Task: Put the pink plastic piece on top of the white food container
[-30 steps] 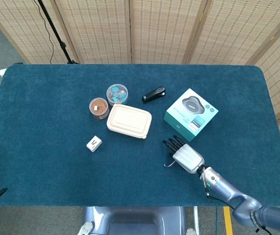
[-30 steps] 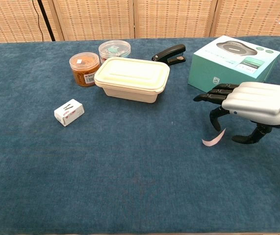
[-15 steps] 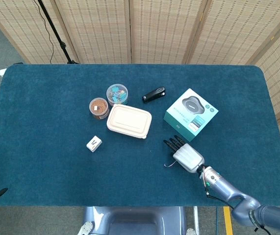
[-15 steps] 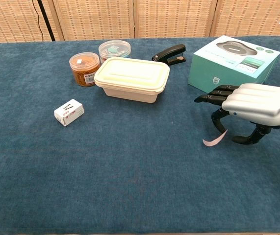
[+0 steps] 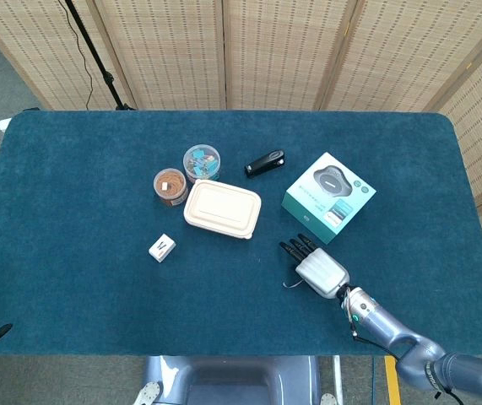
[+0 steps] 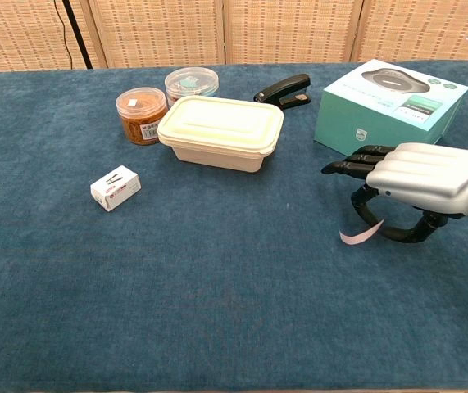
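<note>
Chest view: the right robot hand (image 6: 418,184) pinches the pink piece (image 6: 360,234) on the desk (image 6: 217,278), well right of the container (image 6: 221,131).

My right hand (image 6: 418,184) is down toward the table's (image 5: 72,186) right front, pinching the plastic piece (image 6: 359,233). The boxed device (image 6: 393,102) sits just behind. Left of centre lies the food container (image 6: 221,131), two jars (image 6: 142,115) behind-left, the stapler (image 6: 283,90) behind-right, a small box (image 6: 115,187) front-left.

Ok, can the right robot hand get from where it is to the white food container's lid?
Probably yes: the right robot hand sits with the pink plastic piece, and open table lies between it and the white food container.
</note>
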Motion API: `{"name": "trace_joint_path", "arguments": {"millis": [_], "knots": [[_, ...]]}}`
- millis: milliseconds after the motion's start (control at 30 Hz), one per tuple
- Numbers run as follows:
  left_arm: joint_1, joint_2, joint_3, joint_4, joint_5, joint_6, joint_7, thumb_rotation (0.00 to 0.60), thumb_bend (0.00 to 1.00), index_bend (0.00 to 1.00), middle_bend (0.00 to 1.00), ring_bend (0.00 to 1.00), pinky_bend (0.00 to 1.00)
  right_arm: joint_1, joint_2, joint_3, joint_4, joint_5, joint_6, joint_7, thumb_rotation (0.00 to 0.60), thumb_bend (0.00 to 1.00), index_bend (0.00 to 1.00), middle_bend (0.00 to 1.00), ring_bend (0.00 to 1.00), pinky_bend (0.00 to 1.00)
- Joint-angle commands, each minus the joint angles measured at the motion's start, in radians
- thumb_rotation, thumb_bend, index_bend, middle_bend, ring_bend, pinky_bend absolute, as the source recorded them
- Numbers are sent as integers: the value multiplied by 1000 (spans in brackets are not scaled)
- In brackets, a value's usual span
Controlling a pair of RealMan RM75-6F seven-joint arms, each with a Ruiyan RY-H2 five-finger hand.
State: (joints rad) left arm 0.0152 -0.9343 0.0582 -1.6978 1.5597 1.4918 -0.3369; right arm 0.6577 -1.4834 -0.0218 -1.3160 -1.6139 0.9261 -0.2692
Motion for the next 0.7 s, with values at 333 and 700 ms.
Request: {"name": "trace_joint_path", "arguments": {"millis": [333,700], "knots": [[1,0,0,1,1,2,-2,600,0,0,0,0,0,-2,-2,-3,-7,-4,20,8,600,459,566,0,0,0],[2,1,1,2,4,4,-6,600,0,0,0,0,0,-2,2,-2,-14,-3,36,17,600,488,581,0,0,0]]}}
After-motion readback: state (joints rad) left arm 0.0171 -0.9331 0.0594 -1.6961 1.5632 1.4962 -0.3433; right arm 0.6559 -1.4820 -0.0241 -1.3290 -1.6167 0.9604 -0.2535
